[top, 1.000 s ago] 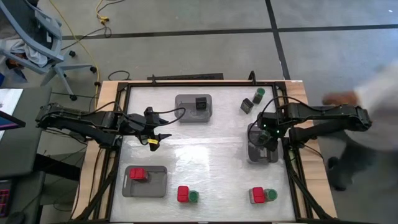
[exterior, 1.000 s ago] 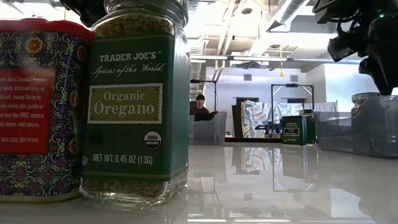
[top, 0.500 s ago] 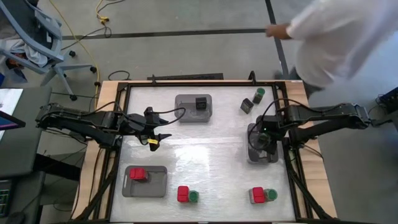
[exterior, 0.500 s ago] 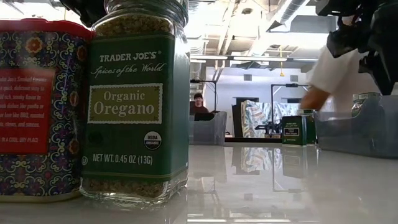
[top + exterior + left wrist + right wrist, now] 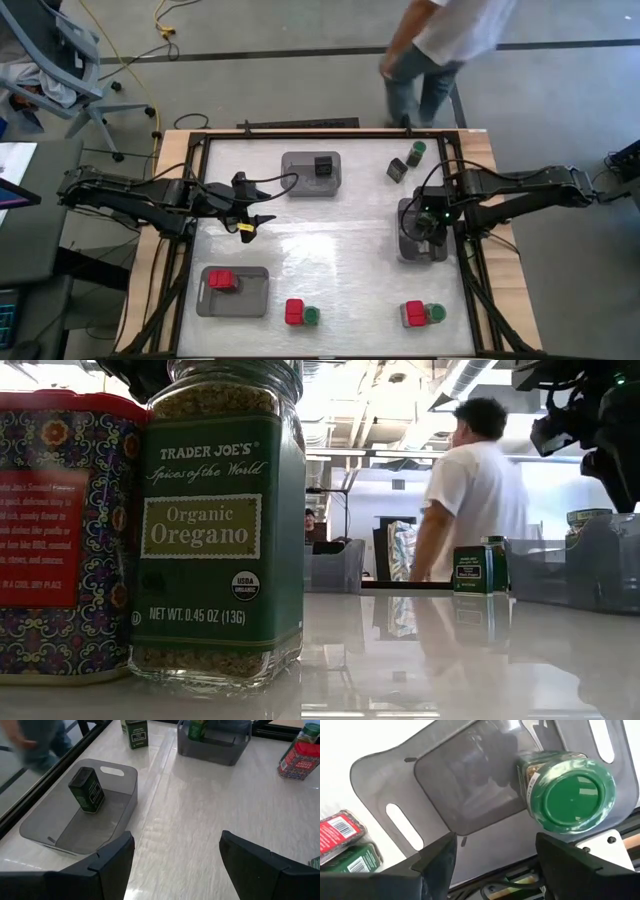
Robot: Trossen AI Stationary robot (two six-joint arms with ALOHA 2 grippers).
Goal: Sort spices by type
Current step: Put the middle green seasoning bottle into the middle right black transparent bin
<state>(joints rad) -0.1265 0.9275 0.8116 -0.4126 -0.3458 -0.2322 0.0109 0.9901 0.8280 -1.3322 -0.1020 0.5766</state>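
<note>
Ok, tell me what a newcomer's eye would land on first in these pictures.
First, the oregano jar filling the low view right at the camera, beside a red tin. Next, the right gripper, open, hanging over the grey tray at the table's right edge, where a green-lidded jar stands. A person in a white shirt walks past the table's far side, while the left gripper waits open above bare table at the left.

High view looks straight down; low view sits table-level beside the oregano jar (image 5: 220, 530); wrists look close.
</note>
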